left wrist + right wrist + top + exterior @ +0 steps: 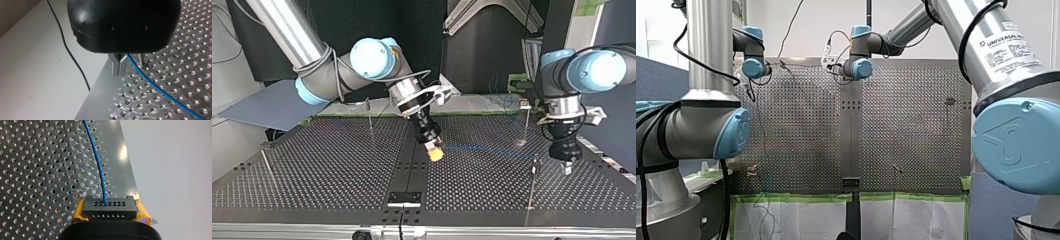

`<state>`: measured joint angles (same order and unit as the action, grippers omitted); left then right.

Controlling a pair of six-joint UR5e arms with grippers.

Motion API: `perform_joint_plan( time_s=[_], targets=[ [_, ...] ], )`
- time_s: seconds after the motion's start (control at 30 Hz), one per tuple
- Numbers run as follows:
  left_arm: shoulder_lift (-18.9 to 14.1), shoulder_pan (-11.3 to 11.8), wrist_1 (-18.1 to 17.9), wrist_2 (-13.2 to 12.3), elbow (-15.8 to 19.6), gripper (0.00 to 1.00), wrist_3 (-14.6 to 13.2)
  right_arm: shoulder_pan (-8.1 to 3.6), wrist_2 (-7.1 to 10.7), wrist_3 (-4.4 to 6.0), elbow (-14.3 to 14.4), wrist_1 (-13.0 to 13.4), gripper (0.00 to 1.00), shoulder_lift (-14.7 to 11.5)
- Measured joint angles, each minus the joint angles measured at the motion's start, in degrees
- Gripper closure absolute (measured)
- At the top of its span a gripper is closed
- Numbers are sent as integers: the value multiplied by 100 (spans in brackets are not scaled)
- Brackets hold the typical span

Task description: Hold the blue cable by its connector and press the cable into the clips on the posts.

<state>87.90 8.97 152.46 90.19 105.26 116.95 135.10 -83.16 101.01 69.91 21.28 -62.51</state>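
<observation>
Over the middle seam of the table (337,165), toward the edge far from my shoulders, my right gripper (434,151) is clamped on the black connector (110,208), its yellow pads (78,211) pressed against the connector's two ends. I judge this grip lets the blue cable (96,160) leave the connector's face freely, so the line can be steered from one fixed end. From there the cable runs across the perforated plate toward the far corner on my left arm's side, where my left gripper (119,67) hangs tip-down close to the table's edge. Its metal fingers (115,66) stand together, with only a thin slit between them. The cable passes just beside them, and I cannot tell whether it is pinched there. To me that placement reads as a second guiding point, from which the line can be drawn taut and brought to a post. A thin post (534,175) stands just beside that gripper, and a second post (526,122) stands behind it, nearer my shoulders' edge, with a clip (524,104) at its top to receive the cable. I can make out no clip with the cable in it, so I judge the pressing not yet begun.
</observation>
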Motion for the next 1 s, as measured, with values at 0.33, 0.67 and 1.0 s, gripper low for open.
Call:
perform_joint_plan(
  time_s=[0.33, 0.67, 1.0],
  targets=[
    [172, 6, 29, -6, -126, 100, 16, -84, 5, -21, -1, 9, 100, 62],
    [259, 6, 32, -6, -130, 100, -38, -103, 10, -42, -1, 14, 100, 220],
    [419, -31, 32, -31, -130, 100, -79, -195, 9, -45, -24, 41, 100, 322]
  ],
)
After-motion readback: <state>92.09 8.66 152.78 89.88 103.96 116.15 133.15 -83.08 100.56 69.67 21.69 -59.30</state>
